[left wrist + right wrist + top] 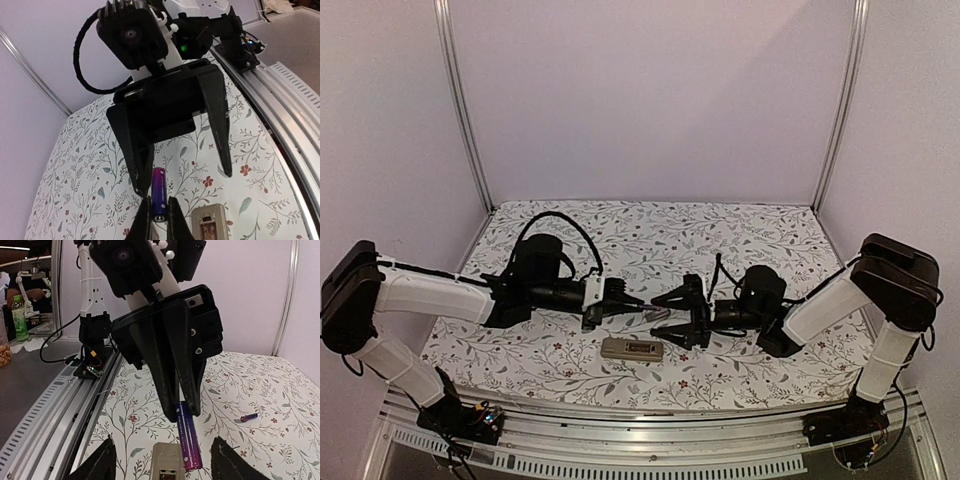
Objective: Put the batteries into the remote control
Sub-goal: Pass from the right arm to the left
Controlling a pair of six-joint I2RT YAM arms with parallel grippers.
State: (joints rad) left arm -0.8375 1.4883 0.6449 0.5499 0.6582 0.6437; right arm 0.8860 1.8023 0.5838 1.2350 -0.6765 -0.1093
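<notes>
Hard to see: from your top camera the slim purple-blue metal battery (159, 192) is barely a sliver between the two grippers, so go by the wrist views.
Cut off: the tan plastic remote control (632, 348) runs off the bottom edge in both wrist views, and you only get its upper end there.
Left gripper: your left gripper (158, 205) is pinched narrow on one end of that battery. It holds the battery up off the table, tilted, free end pointing toward the other arm.
Right gripper: your right gripper (162, 445) stands wide, fingers spread either side of the battery and, as far as you can see, clear of it.
Remote: it lies back-up on the white floral-print table cover (740, 230), just nearer the bases than the two grippers.
Battery recess: the battery recess (208, 231) is open and facing up. Something dark shows inside, but you can't tell whether a cell sits in it.
Second battery: the second small purple battery (248, 417) lies flat on the cover, well apart from the remote.
</notes>
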